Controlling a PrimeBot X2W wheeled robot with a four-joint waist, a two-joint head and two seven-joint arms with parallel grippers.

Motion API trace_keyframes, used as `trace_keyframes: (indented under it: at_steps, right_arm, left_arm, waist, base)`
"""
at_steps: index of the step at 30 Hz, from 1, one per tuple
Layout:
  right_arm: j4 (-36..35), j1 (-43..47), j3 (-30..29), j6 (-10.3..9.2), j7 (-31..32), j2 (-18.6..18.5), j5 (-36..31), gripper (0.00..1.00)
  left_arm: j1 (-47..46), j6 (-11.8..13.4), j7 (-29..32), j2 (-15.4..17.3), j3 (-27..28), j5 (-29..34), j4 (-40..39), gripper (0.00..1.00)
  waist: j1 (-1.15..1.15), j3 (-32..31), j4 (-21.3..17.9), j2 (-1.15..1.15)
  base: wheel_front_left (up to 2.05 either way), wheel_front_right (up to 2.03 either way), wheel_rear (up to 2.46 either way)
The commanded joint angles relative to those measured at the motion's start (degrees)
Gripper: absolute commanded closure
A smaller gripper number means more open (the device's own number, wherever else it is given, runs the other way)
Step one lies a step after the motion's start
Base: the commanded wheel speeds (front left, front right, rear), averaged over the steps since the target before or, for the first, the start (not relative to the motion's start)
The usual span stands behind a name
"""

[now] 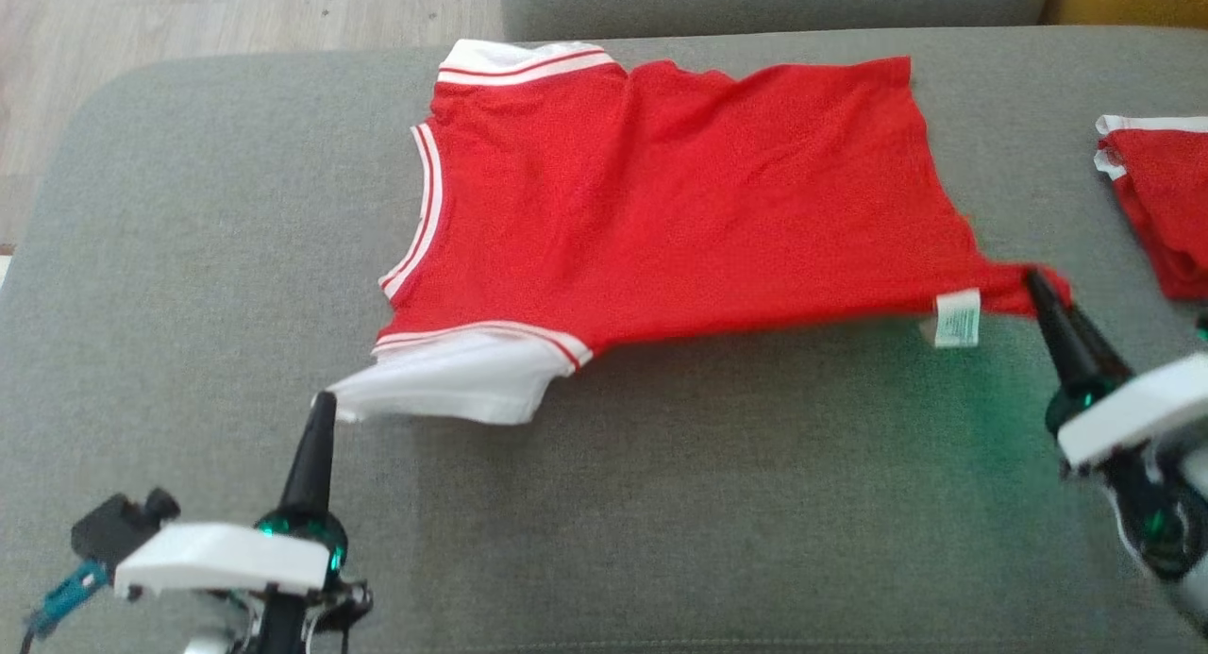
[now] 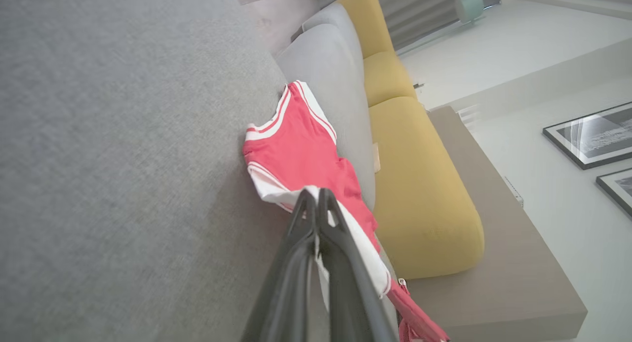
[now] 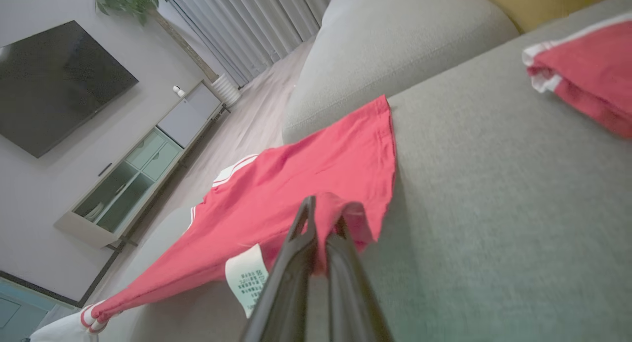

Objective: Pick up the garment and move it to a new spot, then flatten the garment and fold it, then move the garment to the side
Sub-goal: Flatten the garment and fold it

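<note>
A red garment (image 1: 661, 192) with white sleeves and striped trim lies spread across the grey sofa seat (image 1: 208, 258), its near edge lifted off the cushion. My left gripper (image 1: 324, 401) is shut on the white sleeve tip at the garment's near left corner; in the left wrist view the gripper (image 2: 314, 196) pinches that white cloth (image 2: 365, 253). My right gripper (image 1: 1036, 278) is shut on the red hem corner at the near right, beside a white care label (image 1: 957, 317). The right wrist view shows that gripper (image 3: 323, 211) clamping the red hem (image 3: 316, 159).
A second red and white garment (image 1: 1156, 201) lies folded at the seat's right edge. The grey backrest (image 1: 774, 3) runs along the far side, with wood floor (image 1: 189, 22) beyond the left end. Yellow cushions (image 2: 419, 184) adjoin the sofa.
</note>
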Motion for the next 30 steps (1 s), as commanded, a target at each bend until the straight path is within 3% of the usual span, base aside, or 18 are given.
trace_keyframes:
  at_steps: [1, 7, 15, 20, 30]
  right_arm:
    - [-1.73, 2.15, -1.08, -0.05, -1.0, -2.38, -0.46, 1.0]
    - [-4.49, 6.86, -3.93, -0.05, -1.22, -2.72, -1.89, 1.0]
    - [-1.3, 1.56, -4.86, -0.05, 1.06, -0.02, -3.28, 1.0]
    - [1.01, -2.7, -5.03, -0.05, 2.2, 1.18, -4.52, 1.0]
    - [4.84, -11.97, -3.53, -0.05, 4.59, 3.44, -7.69, 1.0]
  left_arm:
    - [-0.02, 0.99, -0.83, 0.76, 2.74, 0.55, -3.33, 1.0]
    - [3.78, 5.47, -1.25, -0.37, 3.29, 0.58, -9.32, 1.0]
    - [-7.13, 7.18, -0.55, -3.9, 4.69, -1.38, -5.37, 1.0]
    - [-15.17, 6.61, -0.28, -6.28, 4.89, -2.06, -0.49, 1.0]
    - [-28.81, 2.33, -0.36, -8.26, 4.35, -0.54, 12.93, 1.0]
  waist:
    - [0.0, 0.04, 0.0, 0.0]
    - [0.0, 1.43, -0.35, 0.0]
    - [0.0, 5.56, 0.26, 0.0]
    - [0.0, 8.45, 0.69, 0.0]
    - [0.0, 14.22, 0.5, 0.0]
  base:
    - [0.0, 0.0, 0.0]
    - [0.0, 0.0, 0.0]
    - [0.0, 0.0, 0.0]
    - [0.0, 0.0, 0.0]
    - [0.0, 0.0, 0.0]
